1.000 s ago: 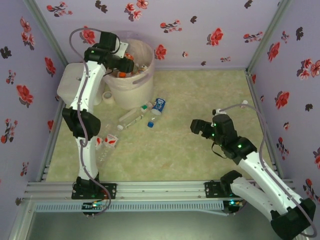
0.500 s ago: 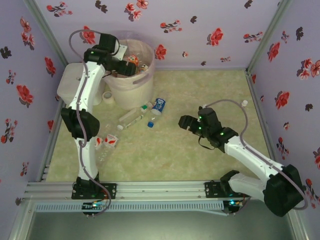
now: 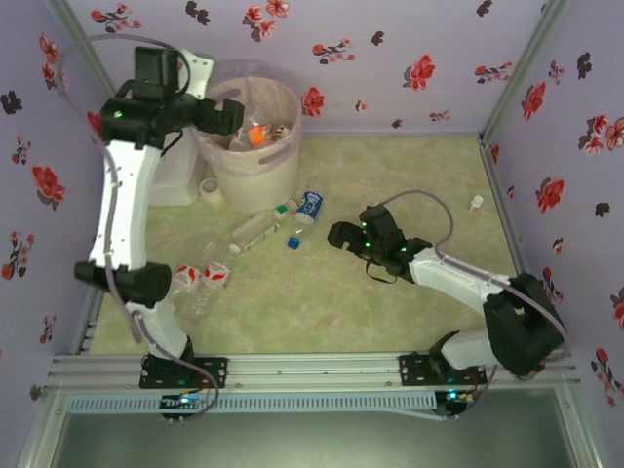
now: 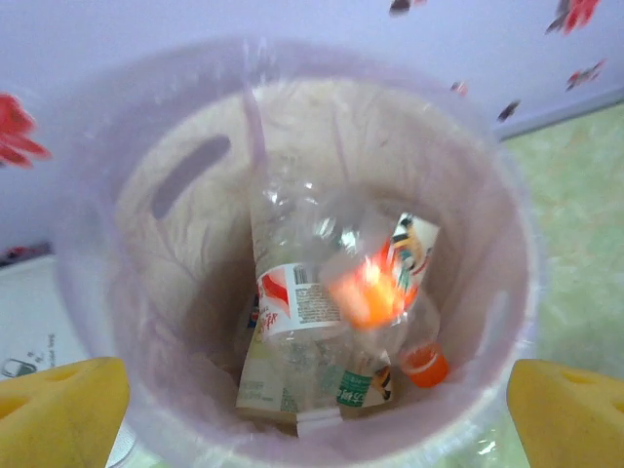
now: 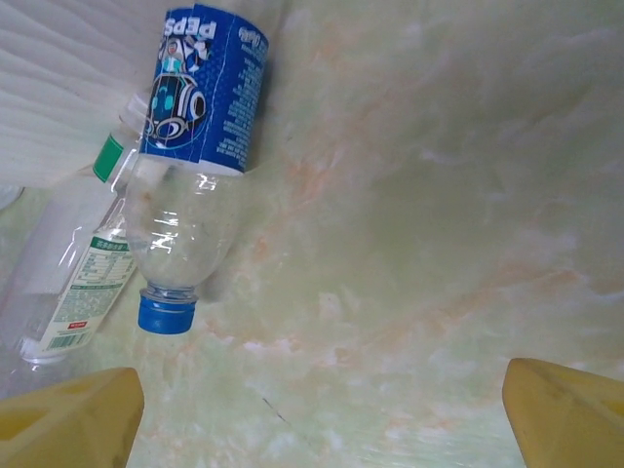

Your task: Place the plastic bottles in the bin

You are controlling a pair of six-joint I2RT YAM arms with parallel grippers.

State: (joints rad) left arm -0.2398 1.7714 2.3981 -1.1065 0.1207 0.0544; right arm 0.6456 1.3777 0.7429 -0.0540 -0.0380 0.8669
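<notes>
Left gripper, right gripper: jaws spread

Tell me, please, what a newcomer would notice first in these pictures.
The tall cream bin at the far left, already holding several bottles, draws the eye first, with the open left gripper above it. Next come the loose bottles lying on the table before it, chiefly the blue-label bottle, which the open right gripper faces.

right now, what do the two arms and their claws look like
The left arm and right arm both have white link shells, black joint housings, small green lights and a thin greyish cable looping alongside. The left claw and right claw are black. The wrist cameras show yellow pads on the fingers.
</notes>
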